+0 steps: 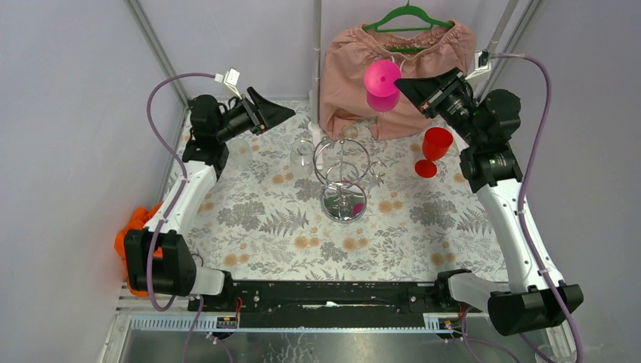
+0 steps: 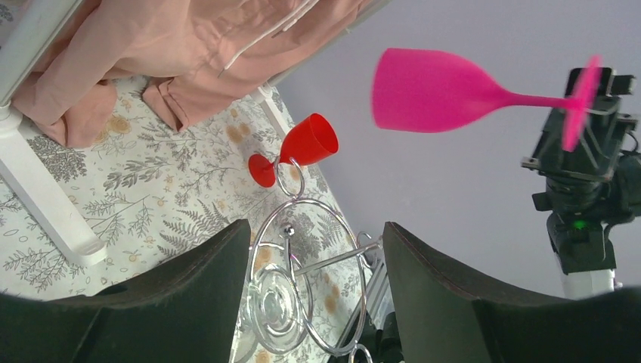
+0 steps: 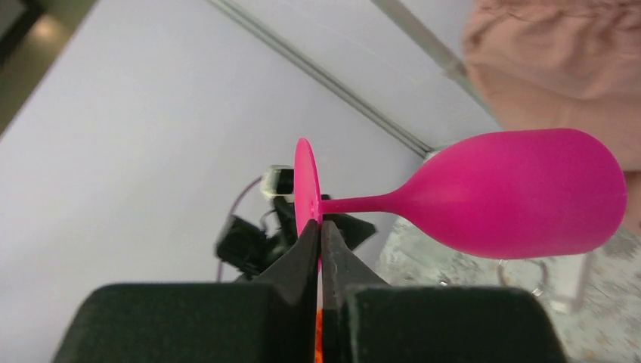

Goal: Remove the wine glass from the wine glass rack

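- Cloth (image 1: 130, 236) in orange sits bunched up at the far left, next to the left arm and off the edge of the desk (image 1: 257, 227).
- Next comes the left end effector (image 2: 316, 227). Its two fingers are wide apart and hold nothing. It points at the wine glass rack.
- A clear glass (image 1: 302, 157) is at the left side of the rack.
- The wine glass rack (image 1: 344, 200) stands in the middle of the desk, on its round shiny base.
- The pink wine glass (image 3: 521, 193) is off the rack. It is up in the air, upside down, behind the rack and to its right.
- The right end effector (image 3: 319, 227) is clamped tight on the flat round foot of the pink wine glass.
- A peach piece of clothing (image 1: 423, 45) hangs on a green hanger (image 1: 408, 15) at the back.
- A red wine glass (image 1: 437, 142) stands on the desk to the right of the rack, not touching it.
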Robot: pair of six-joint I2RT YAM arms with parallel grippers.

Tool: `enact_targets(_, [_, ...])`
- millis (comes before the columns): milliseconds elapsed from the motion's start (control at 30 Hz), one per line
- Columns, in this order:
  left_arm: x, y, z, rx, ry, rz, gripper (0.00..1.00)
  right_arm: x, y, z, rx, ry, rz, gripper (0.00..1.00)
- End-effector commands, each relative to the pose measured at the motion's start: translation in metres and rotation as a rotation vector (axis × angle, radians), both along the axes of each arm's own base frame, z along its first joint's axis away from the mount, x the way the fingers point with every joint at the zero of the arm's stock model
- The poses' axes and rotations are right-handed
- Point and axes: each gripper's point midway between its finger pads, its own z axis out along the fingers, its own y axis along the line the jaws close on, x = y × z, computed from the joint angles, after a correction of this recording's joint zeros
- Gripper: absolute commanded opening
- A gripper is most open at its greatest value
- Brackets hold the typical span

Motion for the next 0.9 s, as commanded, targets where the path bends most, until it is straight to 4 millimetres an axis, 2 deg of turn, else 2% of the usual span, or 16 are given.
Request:
enact_targets(0, [0.011,0.001,0.029,-0.023,-0.116,0.004,0.73,-0.041,0.011,0.06,0.102,-0.183,0.149,0.0])
enact_targets(167, [0.012,-0.005,0.051,-0.111,-0.205,-0.055,0.72,-0.059,0.022,0.08,0.232,-0.231,0.31,0.0])
enact_targets(300, [0.011,-0.007,0.064,-0.213,-0.258,-0.109,0.72,-0.062,0.025,0.087,0.341,-0.243,0.414,0.0])
enact_targets(367, [0.008,-0.007,0.071,-0.269,-0.294,-0.149,0.73,-0.063,0.025,0.088,0.401,-0.241,0.467,0.0])
enact_targets(433, [-0.007,-0.004,0.085,-0.357,-0.385,-0.21,0.74,-0.065,0.025,0.091,0.462,-0.247,0.53,0.0])
enact_targets(533, [-0.008,0.0,0.086,-0.475,-0.391,-0.284,0.75,-0.066,0.022,0.093,0.535,-0.259,0.599,0.0])
enact_targets(567, [-0.002,0.0,0.084,-0.487,-0.371,-0.289,0.75,-0.065,0.022,0.093,0.55,-0.257,0.614,0.0])
enact_targets(633, [0.004,-0.004,0.079,-0.48,-0.372,-0.294,0.76,-0.066,0.022,0.094,0.562,-0.265,0.639,0.0])
enact_targets(733, [-0.002,-0.01,0.085,-0.456,-0.423,-0.304,0.77,-0.063,0.023,0.09,0.564,-0.257,0.652,0.0])
enact_targets(867, [-0.002,-0.011,0.089,-0.469,-0.424,-0.304,0.77,-0.054,0.026,0.081,0.569,-0.238,0.653,0.0])
